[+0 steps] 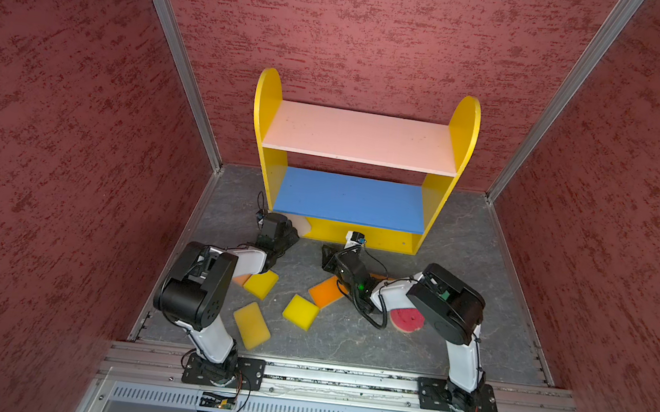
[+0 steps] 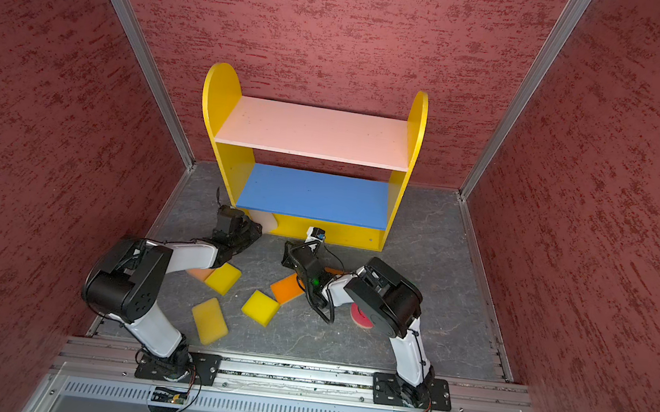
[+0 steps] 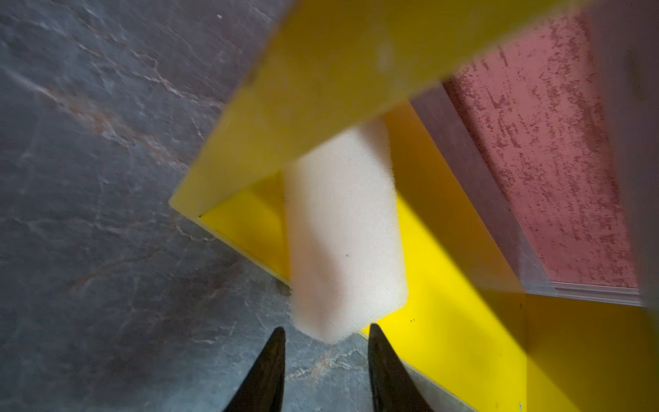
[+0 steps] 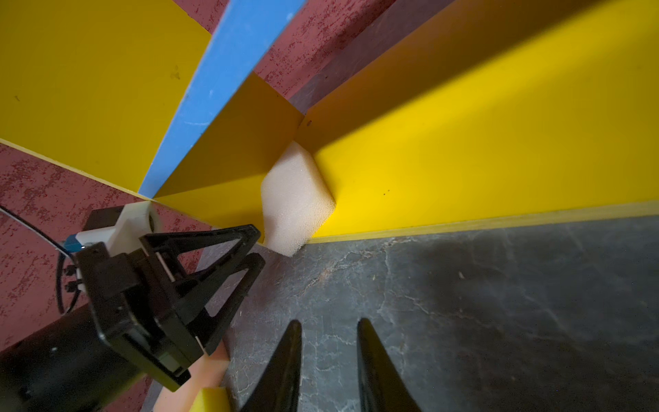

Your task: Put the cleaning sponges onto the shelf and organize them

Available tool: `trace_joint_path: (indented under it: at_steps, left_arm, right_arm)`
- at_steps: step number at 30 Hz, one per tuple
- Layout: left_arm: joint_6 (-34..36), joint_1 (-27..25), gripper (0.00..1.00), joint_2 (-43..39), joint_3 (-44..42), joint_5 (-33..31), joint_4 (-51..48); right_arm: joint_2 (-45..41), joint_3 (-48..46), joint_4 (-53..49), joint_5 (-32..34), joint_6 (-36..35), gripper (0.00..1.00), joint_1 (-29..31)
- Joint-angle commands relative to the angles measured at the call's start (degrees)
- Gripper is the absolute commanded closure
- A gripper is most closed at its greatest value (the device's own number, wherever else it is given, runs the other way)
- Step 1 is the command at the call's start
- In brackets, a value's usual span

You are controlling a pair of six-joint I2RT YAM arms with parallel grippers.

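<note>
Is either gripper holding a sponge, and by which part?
Neither. Left gripper stands open by a corner of the cream sponge; right gripper is open, empty.

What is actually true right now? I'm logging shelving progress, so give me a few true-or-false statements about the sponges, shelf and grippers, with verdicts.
1. The cream sponge lies in a corner of the shelf's yellow bottom board. True.
2. The left gripper is clamped on the cream sponge. False: its jaws stand open, and the sponge rests on the board in front of its tips.
3. Three yellow sponges lie on the floor. True.
4. An orange sponge sits on the blue middle board. False: the blue middle board is bare, and the orange sponge lies on the floor.
5. The right gripper holds nothing. True.
</note>
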Motion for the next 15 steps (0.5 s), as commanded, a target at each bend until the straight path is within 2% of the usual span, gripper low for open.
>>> trace_joint_path:
  at_steps: [1, 9, 12, 15]
  left_arm:
    - [1.0, -0.2, 0.64, 3.1, 2.8, 0.1, 1.4]
    - [1.3, -0.1, 0.91, 4.7, 4.3, -0.4, 0.1]
    - [1.4, -0.1, 0.99, 3.9, 3.6, -0.7, -0.2]
    - [1.5, 0.0, 1.00, 3.2, 3.1, -0.8, -0.5]
  right_arm:
    - [0.4, -0.8, 2.0, 0.3, 1.1, 0.70, -0.5]
    - [0.8, -1.4, 2.7, 0.0, 1.9, 0.70, -1.0]
    - [0.8, -1.4, 2.7, -0.2, 1.9, 0.70, -1.1]
    - [0.4, -2.0, 2.9, -0.7, 2.5, 0.70, -1.5]
